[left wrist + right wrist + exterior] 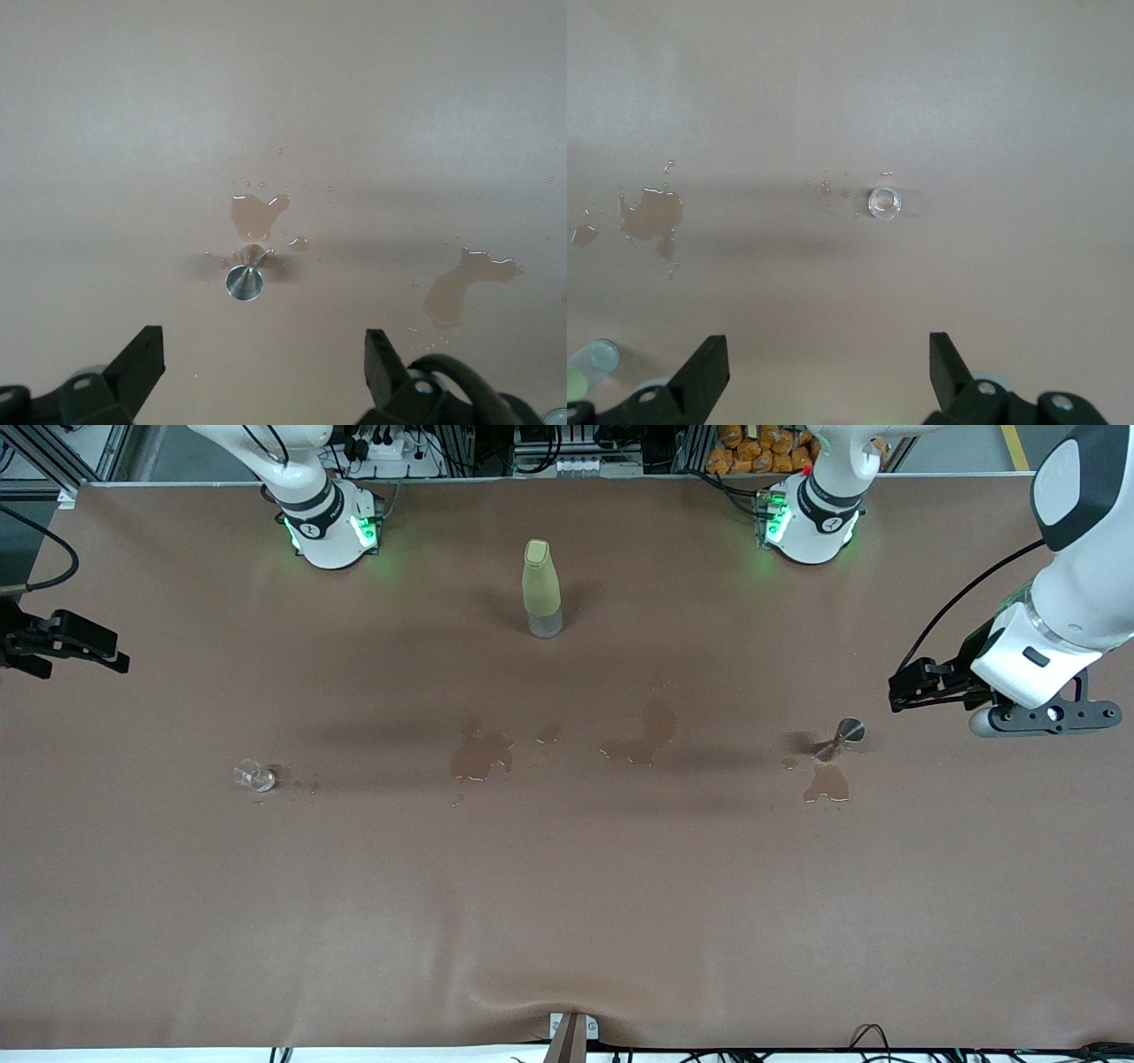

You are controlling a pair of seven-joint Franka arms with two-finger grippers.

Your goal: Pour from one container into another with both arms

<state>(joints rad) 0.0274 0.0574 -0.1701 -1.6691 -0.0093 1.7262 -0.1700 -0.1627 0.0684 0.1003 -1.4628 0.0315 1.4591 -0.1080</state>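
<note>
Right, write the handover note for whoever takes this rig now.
Left gripper: open, empty, in the air at the left arm's end of the table, near the metal jigger.
Right gripper: open, empty, at the right arm's end of the table.
Things: the jigger stands upright with a puddle beside it; a small clear glass sits toward the right arm's end; a capped yellow-green bottle stands between the two bases, farther from the front camera.
Done: nothing is held; wet patches lie mid-table.
Left: grasp both containers and pour.

A robotics lab: aluminium framing (80, 452), cabling (381, 443) and a brown-covered test table (567, 912) with bolted-down arm bases (332, 531).
</note>
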